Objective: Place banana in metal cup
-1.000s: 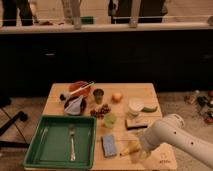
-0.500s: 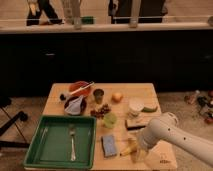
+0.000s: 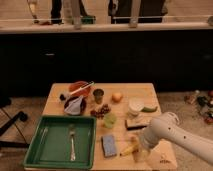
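A green tray (image 3: 52, 147) sits on the left side of the wooden table (image 3: 150, 91), with a fork (image 3: 72, 143) lying in it. Behind the tray is a red bowl (image 3: 80, 88). Next to the bowl stands the metal cup (image 3: 98, 95), upright. Closer to the front lies a blue sponge (image 3: 109, 145). The banana (image 3: 128, 149) lies on the table just right of the sponge, well apart from the metal cup. The gripper (image 3: 137, 151) is down at the banana's right end. I cannot tell if it is spread or pinching. The white arm (image 3: 175, 134) reaches in from the right.
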Available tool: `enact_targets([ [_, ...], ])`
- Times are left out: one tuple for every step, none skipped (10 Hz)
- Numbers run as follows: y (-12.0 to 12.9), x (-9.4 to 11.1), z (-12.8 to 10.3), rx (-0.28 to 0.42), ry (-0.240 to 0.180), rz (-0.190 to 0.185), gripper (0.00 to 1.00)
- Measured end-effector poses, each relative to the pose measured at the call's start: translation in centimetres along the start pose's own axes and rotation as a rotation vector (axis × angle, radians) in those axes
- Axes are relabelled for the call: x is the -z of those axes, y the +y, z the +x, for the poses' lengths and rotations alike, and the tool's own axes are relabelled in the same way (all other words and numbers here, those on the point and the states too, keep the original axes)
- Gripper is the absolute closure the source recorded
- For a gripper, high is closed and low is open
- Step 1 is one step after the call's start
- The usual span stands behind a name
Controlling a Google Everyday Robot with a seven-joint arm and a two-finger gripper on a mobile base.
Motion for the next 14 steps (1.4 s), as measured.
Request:
enact_targets([
  [-0.1, 0.0, 0.2, -0.006, 0.001, -0.001, 0.2],
  [0.0, -0.1, 0.4, -0.011, 0.003, -0.006, 0.2],
  [-0.1, -0.1, 0.5, -0.016, 0.0, -0.008, 0.2],
  [-0.1, 0.0, 0.5, -0.017, -0.005, -0.008, 0.2],
  [-0.1, 0.0, 0.6, -0.02, -0.008, -0.01, 0.2],
  [0.0, 0.0, 0.7, -0.02, -0.008, -0.01, 0.2],
  [0.0, 0.0, 0.6, -0.016, -0.008, -0.011, 0.2],
  [0.0, 0.0, 0.4, -0.007, -0.008, -0.012, 0.2],
  [0.1, -0.1, 0.1, 0.004, -0.007, -0.016, 0.2],
  [0.2, -0.1, -0.1, 0.013, -0.005, -0.017, 0.2],
  [0.2, -0.2, -0.3, 0.019, -0.004, -0.019, 0.2],
  [0.4, -0.3, -0.4, 0.026, -0.002, -0.023, 0.22],
  [0.4, -0.3, -0.6, 0.033, 0.0, -0.025, 0.29],
  [0.5, -0.4, -0.7, 0.04, 0.001, -0.027, 0.36],
])
